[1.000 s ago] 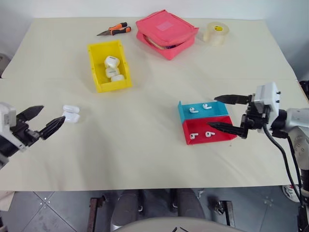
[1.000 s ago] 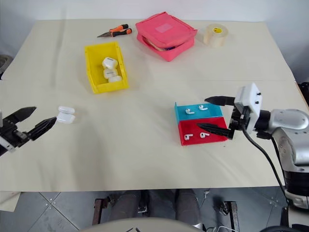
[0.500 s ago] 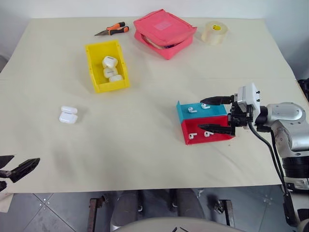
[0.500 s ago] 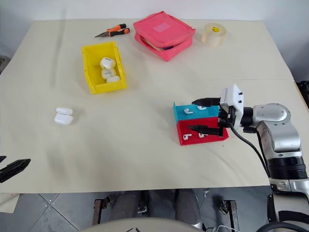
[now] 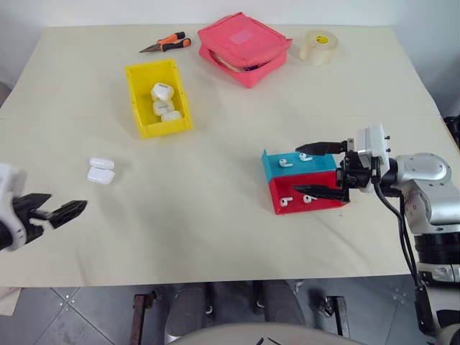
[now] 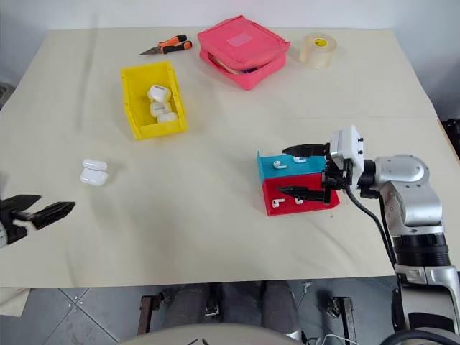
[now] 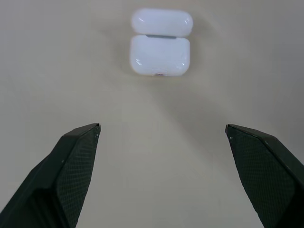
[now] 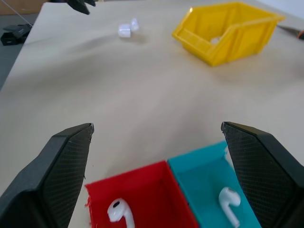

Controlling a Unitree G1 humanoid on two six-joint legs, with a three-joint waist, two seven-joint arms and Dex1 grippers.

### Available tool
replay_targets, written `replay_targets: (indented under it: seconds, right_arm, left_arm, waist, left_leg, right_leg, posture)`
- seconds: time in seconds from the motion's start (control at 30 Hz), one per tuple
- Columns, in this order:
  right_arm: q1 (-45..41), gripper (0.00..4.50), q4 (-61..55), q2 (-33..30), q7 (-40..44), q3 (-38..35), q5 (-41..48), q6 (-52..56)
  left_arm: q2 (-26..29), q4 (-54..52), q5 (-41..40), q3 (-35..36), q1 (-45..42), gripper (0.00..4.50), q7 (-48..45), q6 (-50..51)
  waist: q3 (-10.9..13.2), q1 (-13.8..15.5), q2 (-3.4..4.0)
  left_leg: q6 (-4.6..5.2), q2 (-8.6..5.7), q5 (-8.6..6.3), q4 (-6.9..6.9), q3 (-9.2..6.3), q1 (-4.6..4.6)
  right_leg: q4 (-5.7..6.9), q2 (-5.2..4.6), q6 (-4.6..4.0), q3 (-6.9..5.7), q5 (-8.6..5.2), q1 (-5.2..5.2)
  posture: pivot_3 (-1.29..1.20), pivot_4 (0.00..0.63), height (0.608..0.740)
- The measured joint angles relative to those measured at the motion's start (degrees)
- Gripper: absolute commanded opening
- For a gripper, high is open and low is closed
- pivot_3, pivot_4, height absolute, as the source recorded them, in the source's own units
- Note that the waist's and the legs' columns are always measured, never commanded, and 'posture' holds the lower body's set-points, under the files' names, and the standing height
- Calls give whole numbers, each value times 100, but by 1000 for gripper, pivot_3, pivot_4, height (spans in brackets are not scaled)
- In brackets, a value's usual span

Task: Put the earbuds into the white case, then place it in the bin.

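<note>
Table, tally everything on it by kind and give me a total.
Earbuds: 4
White cases: 4
Yellow bin: 1
Trays: 2
Pink pouch: 1
Tape roll: 1
Pliers: 1
Total: 14

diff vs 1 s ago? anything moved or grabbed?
The left gripper pulled back from the white case, open, nothing taken. The right gripper edged in over the trays, with open jaws now above the blue tray and red tray. The case, earbuds and yellow bin stayed put.
</note>
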Motion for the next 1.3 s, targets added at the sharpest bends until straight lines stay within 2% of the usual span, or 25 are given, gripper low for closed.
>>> replay_targets:
  seconds: [0.33, 0.4, 0.6, 0.83, 1.0, 1.3]
  right_arm:
    - [302, 4500, -312, 14, -314, -67, -21, 3]
    - [299, 4500, -306, 18, -349, -65, -30, 1]
    - [302, 4500, -309, 28, -382, -63, -38, -2]
    - [353, 4500, -318, 23, -432, -69, -44, -4]
    - [375, 4500, -320, 21, -468, -72, -45, -4]
    - [461, 4500, -332, 20, -525, -72, -56, -5]
  left_arm:
    - [615, 1698, 580, -2612, -2471, 4483, -40, 226]
    - [677, 2164, 773, -3278, -3037, 4483, -210, 280]
    - [688, 3085, 1247, -4556, -4289, 4483, -667, 388]
    - [506, 4040, 1857, -5443, -5133, 4483, -1099, 315]
    - [496, 4247, 2135, -5869, -5427, 4483, -1447, 333]
    - [494, 4372, 2408, -6135, -5642, 4483, -1805, 621]
  waist:
    - [6, 6, -11]
    - [9, 15, -16]
    - [13, 31, -23]
    - [15, 43, -27]
    - [16, 46, -28]
    - [16, 32, -29]
  left_leg:
    - [20, -25, 7, 9, 41, -4]
    - [19, -24, 15, 10, 50, -5]
    - [20, -23, 23, 12, 72, -18]
    - [22, -23, 25, 16, 79, -17]
    - [23, -22, 26, 17, 80, -17]
    - [23, -21, 26, 18, 81, -16]
  right_leg:
    - [41, 15, 6, -23, 2, -29]
    - [49, 17, 7, -17, 2, -38]
    - [70, 21, 8, 1, 2, -69]
    - [73, 24, 10, 4, 2, -71]
    - [74, 24, 11, 7, 1, -71]
    - [75, 24, 12, 8, 1, -71]
  posture:
    - [0, 150, 740]
    - [0, 150, 740]
    - [0, 150, 740]
    - [0, 150, 740]
    - [0, 150, 740]
    - [0, 150, 740]
